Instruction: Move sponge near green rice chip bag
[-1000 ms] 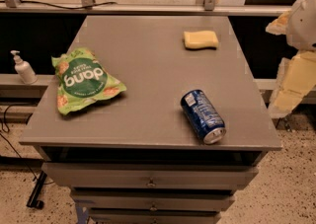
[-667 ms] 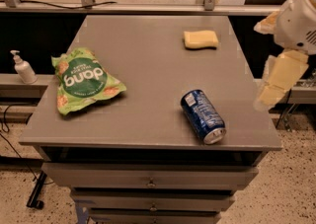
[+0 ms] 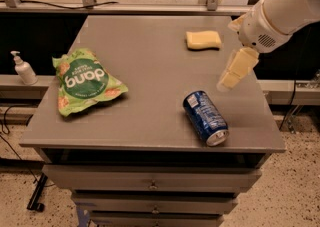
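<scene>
The pale yellow sponge [image 3: 203, 39] lies flat at the far right of the grey table [image 3: 150, 71]. The green rice chip bag [image 3: 82, 81], with white "dang" lettering, lies at the table's left side, far from the sponge. My gripper [image 3: 228, 54] hangs above the table's right side, just right of and in front of the sponge, not touching it. It is open and empty. Its long lower finger [image 3: 237, 68] points down-left toward the table.
A blue soda can [image 3: 205, 117] lies on its side near the front right of the table, below the gripper. A soap dispenser [image 3: 22, 68] stands on a ledge left of the table. Drawers sit under the tabletop.
My arm and gripper have moved left, from beyond the table's right edge to above the tabletop near the sponge. The sponge, bag and can have not moved.
</scene>
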Available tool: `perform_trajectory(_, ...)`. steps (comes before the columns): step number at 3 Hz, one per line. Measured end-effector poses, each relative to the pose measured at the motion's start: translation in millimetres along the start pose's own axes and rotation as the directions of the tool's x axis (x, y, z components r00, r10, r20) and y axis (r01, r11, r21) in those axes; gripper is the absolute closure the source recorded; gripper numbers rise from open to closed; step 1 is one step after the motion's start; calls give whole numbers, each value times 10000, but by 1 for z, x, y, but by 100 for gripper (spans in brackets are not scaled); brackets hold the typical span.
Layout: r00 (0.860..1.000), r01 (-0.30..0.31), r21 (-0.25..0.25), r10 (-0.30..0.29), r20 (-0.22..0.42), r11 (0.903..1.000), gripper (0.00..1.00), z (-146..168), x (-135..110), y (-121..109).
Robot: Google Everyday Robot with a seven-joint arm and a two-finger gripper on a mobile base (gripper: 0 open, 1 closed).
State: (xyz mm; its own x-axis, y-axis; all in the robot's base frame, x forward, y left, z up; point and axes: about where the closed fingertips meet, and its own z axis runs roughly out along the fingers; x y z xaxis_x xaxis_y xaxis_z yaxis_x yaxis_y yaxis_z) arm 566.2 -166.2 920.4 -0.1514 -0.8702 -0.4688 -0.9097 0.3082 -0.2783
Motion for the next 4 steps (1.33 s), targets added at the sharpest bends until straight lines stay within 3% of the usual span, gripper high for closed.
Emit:
perform_trajectory(1, 10000, 2, -3, -2, -1, 10000, 0, 0, 0, 0)
perform_trajectory(2, 9987, -385, 406, 370, 360, 9984, 0, 9, 1, -23)
perform_trajectory(3, 9861, -1233, 1092, 1095, 1250, 9863, 0, 24, -2, -73)
perform_trajectory(4, 9571, -2420, 1455, 2114, 1980, 9593, 0, 49, -1, -121)
